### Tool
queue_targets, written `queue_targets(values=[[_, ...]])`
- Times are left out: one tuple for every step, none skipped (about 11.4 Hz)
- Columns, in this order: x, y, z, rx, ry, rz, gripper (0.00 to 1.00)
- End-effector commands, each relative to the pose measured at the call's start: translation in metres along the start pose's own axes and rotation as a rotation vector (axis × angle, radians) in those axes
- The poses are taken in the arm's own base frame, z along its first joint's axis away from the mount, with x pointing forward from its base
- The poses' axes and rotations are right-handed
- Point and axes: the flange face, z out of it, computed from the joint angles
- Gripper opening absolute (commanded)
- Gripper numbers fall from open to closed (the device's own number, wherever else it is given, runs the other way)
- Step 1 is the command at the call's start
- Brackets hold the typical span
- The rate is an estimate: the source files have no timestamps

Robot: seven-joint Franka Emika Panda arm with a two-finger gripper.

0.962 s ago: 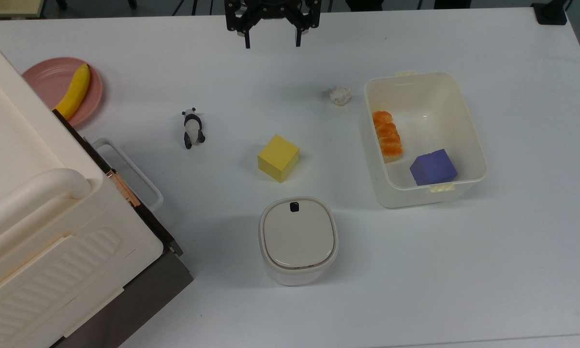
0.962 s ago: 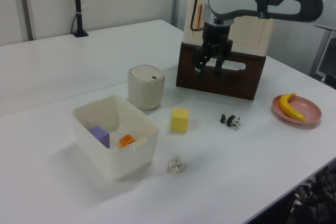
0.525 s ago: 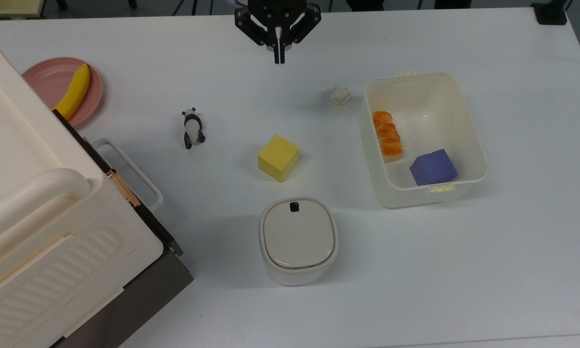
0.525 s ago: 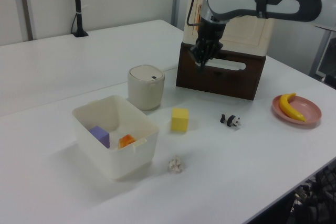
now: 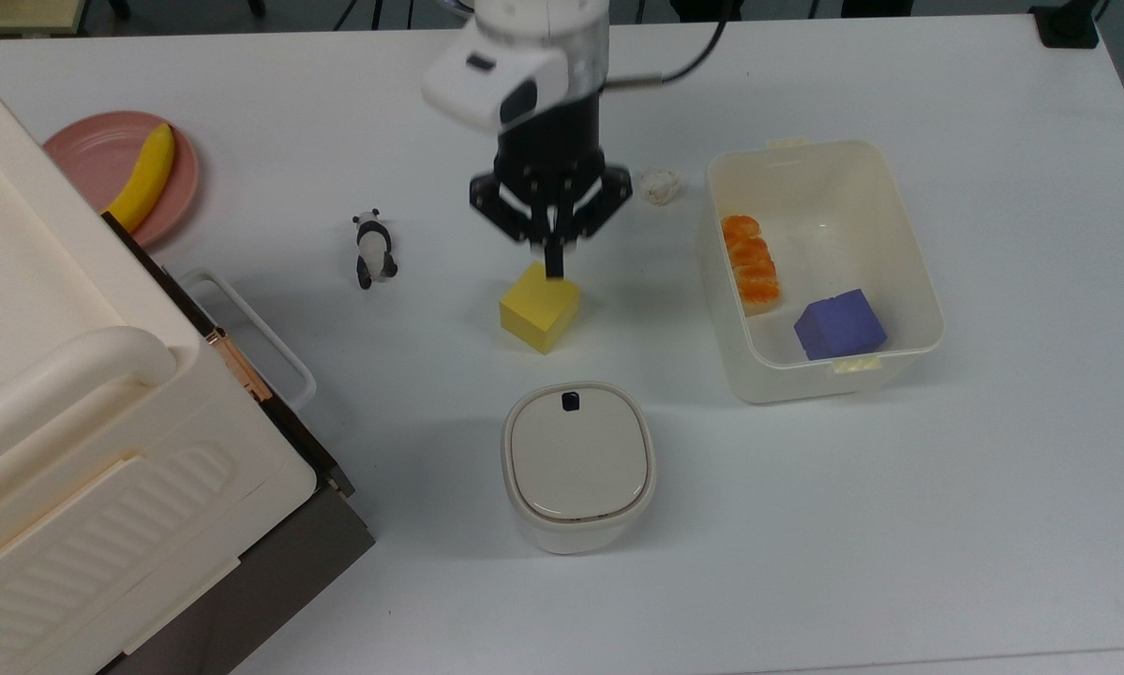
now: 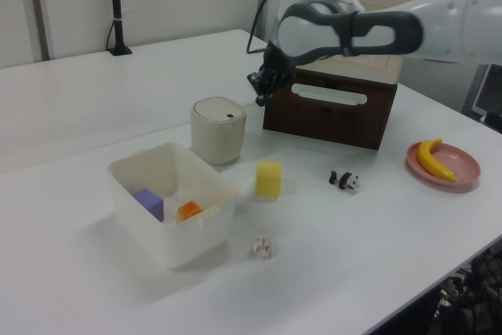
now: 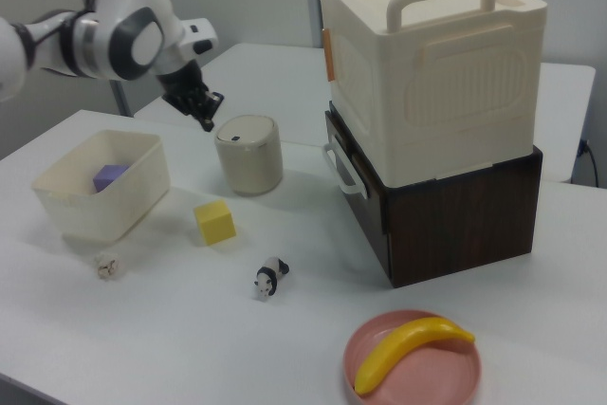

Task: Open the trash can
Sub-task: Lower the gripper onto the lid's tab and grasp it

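- Since the earlier frames the tool has come away from the bench's far edge in the top view and now hangs over the yellow cube, its fingers pressed together into one narrow tip, holding nothing.
- One trash can stands on the bench, lid flat and shut, its black button on the rim toward the cube.
- In the left view the tool is above and just to the right of the trash can, not touching it; in the right view the tool is just beside the trash can's upper left rim.
- Nearest the trash can is the cube, apart from it; beyond the cube lie one panda figure and one crumpled white wad.
- One open white tub sits near the trash can on the top view's right, holding one purple block and one row of orange segments.
- On the trash can's other side, well apart, a cream ribbed appliance stands on a dark brown box.
- One pink plate with one banana lies farther off, past the appliance.
- Bare white bench surrounds the trash can on all sides, widest toward the top view's lower right.
- Behind the bench in the left view are pale wall panels and a black stand.
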Motion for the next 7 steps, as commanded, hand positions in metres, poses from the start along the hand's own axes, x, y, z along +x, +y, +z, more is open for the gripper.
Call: queue_targets(values=[[0.042, 0.011, 0.030, -0.005, 0.100, 0.007, 0.00], [0.045, 0.007, 0.041, -0.004, 0.130, 0.002, 0.00], [0.046, 0.006, 0.051, -0.005, 0.141, -0.002, 0.00], [0.045, 0.002, 0.068, -0.005, 0.136, -0.009, 0.00], [0.045, 0.000, 0.081, -0.016, 0.141, -0.025, 0.00], [0.044, 0.000, 0.089, -0.033, 0.145, -0.045, 0.00], [0.042, 0.000, 0.100, -0.041, 0.132, -0.057, 0.00]])
